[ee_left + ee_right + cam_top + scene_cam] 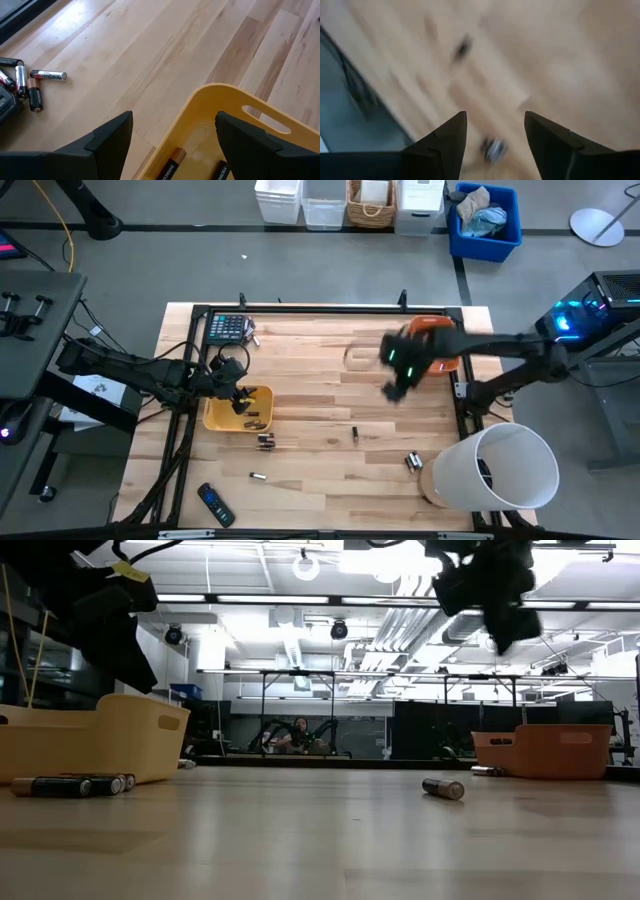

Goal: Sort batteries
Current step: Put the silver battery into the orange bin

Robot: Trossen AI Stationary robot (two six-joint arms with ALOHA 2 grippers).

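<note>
Batteries lie scattered on the wooden table: a cluster (265, 442) near the yellow tray, single ones (258, 477) (354, 434), and a pair (412, 462) by the white bucket. More batteries (170, 165) lie inside the yellow tray (225, 418). My left gripper (172, 117) hovers open over that tray's rim (220, 92). My right gripper (495, 117) is open and empty, raised above the table's middle (395, 388), with a battery (494, 148) blurred below it. An orange tray (440, 345) sits under the right arm.
A calculator (227, 328) lies at the far left corner and a black remote (215, 503) at the near left. A large white bucket (495, 470) stands at the near right corner. Bare wood lies between the two trays.
</note>
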